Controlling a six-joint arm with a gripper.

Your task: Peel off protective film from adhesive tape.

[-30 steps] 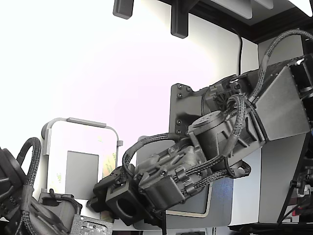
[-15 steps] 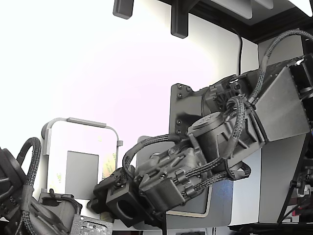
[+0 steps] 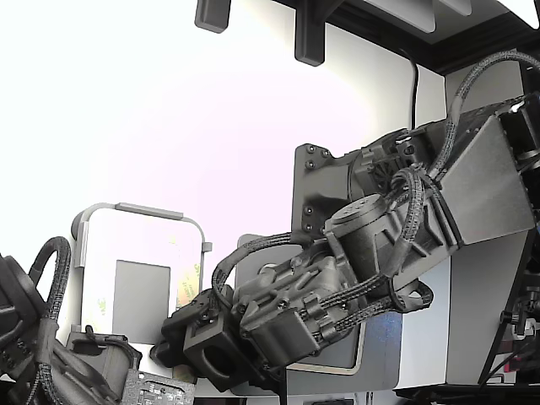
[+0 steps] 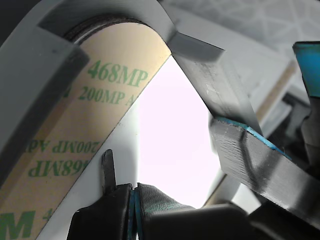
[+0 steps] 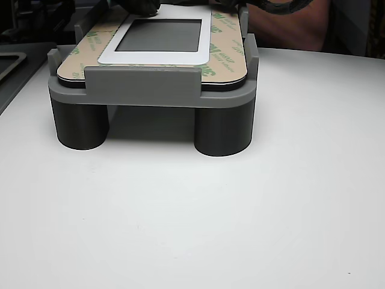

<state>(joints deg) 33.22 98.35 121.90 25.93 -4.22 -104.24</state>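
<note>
- Over the last second the arm has barely moved. The white panel [image 3: 139, 278] and its cradle have not moved. I judge the peel only just starting.
- The tool [image 4: 134, 200] has its tips pressed together, with only a thin blue line between them. Whether they pinch the film's edge cannot be told.
- The protective film [image 4: 95, 125], green-lettered, still lies flat on the adhesive tape [image 5: 225, 48] edging the panel, in the grey cradle [image 5: 141, 87] on the counter [image 5: 240, 217].

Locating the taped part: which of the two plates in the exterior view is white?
The white panel on the exterior view's left, grey-centred and edged with green-printed adhesive tape; the right plate is dark grey, tan-ringed.
</note>
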